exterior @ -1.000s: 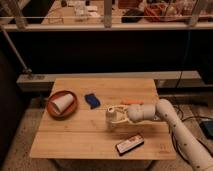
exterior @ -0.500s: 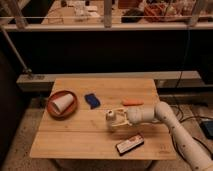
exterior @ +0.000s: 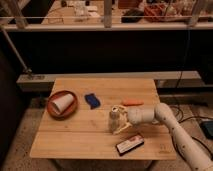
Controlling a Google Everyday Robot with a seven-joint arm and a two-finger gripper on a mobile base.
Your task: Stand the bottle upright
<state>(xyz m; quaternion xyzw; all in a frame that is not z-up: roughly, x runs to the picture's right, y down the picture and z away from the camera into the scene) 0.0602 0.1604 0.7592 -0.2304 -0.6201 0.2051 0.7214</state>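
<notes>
The bottle (exterior: 115, 121) is small and clear with a pale label and a white cap. It stands close to upright on the wooden table (exterior: 75, 140), a little right of centre. My gripper (exterior: 121, 120) is right at the bottle, reaching in from the right on the pale arm (exterior: 150, 115). The gripper's tip surrounds the bottle's right side.
A white paper cup (exterior: 62, 103) lies on a red plate (exterior: 54, 111) at the left. A blue object (exterior: 91, 100) lies mid-table, and an orange object (exterior: 132, 102) lies behind the arm. A flat black-and-white box (exterior: 129, 144) lies near the front edge. A rail and shelves run behind.
The gripper has moved slightly down and opened wider. The bottle now looks more upright, with its cap on top.
</notes>
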